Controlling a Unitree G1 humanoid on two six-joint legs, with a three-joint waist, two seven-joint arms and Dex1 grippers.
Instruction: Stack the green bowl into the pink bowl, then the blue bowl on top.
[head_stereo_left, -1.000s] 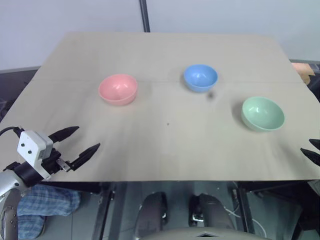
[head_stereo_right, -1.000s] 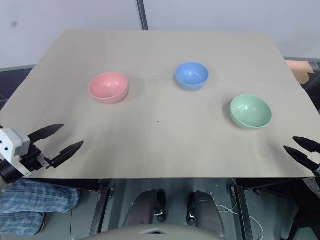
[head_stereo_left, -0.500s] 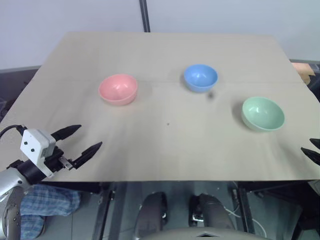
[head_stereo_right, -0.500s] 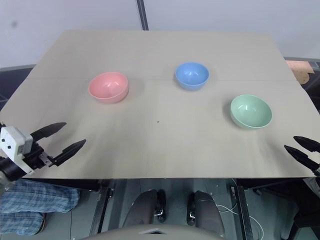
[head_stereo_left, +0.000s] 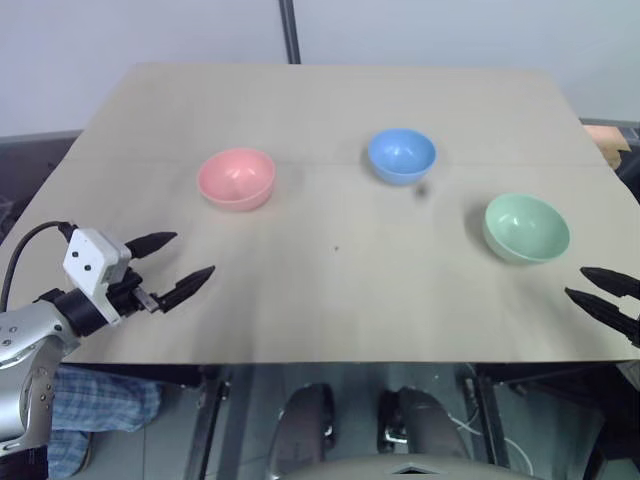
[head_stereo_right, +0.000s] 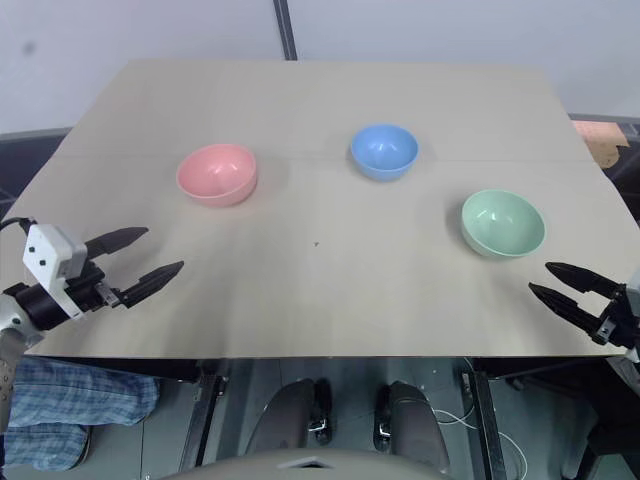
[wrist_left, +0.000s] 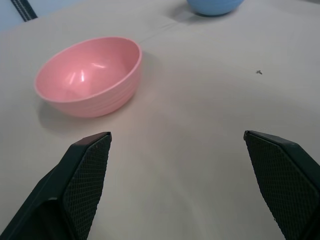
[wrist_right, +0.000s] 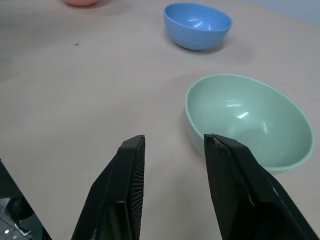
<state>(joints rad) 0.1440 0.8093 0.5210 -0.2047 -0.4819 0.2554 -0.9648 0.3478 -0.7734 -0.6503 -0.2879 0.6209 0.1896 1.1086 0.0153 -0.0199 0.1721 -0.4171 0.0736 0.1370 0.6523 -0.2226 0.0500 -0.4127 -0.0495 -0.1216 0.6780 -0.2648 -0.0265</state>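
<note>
Three bowls sit apart and upright on the bench (head_stereo_left: 330, 300), none stacked. The green bowl (head_stereo_left: 526, 227) rests near the right edge, the blue bowl (head_stereo_left: 401, 155) toward the far middle, the pink bowl (head_stereo_left: 236, 178) to the left. The right end effector (head_stereo_right: 562, 289), fingers parted and empty, hovers just beside the green bowl. The left end effector (head_stereo_left: 178, 266), fingers spread wide and empty, faces the pink bowl. Risk: the glossy, curved rim may slip from a shallow pinch, or a finger may push the light bowl off the nearby edge.

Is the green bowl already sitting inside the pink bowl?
No, the green bowl sits by itself on the table, far from the pink bowl.
</note>
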